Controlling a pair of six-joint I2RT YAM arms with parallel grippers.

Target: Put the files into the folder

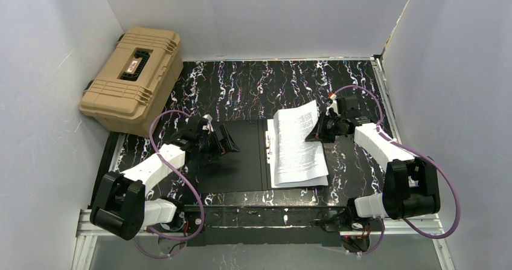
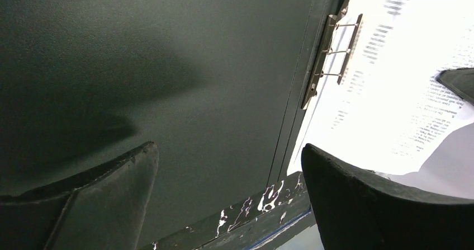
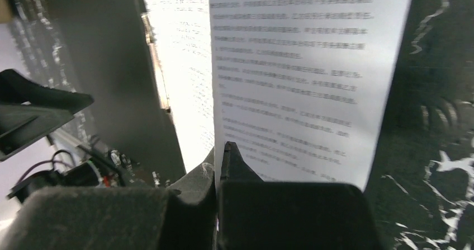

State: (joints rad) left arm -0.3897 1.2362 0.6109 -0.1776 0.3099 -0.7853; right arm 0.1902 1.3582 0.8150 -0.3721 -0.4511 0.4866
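The folder (image 1: 238,161) lies open on the table with its black inside up. A metal clip (image 2: 332,54) runs along its spine. The files (image 1: 296,152) are stacked on its right half, white sheets with dense black text. My right gripper (image 1: 318,128) is shut on the far right edge of the top sheet (image 3: 290,65), which stands lifted and curled above the stack. My left gripper (image 1: 226,143) hovers open over the folder's bare left half (image 2: 167,65), touching nothing. In the right wrist view the right gripper (image 3: 221,149) pinches the sheet's edge.
A tan ribbed hard case (image 1: 133,80) stands at the back left, partly off the black marbled table top (image 1: 253,83). White walls close in the left, back and right sides. Purple cables loop beside both arms.
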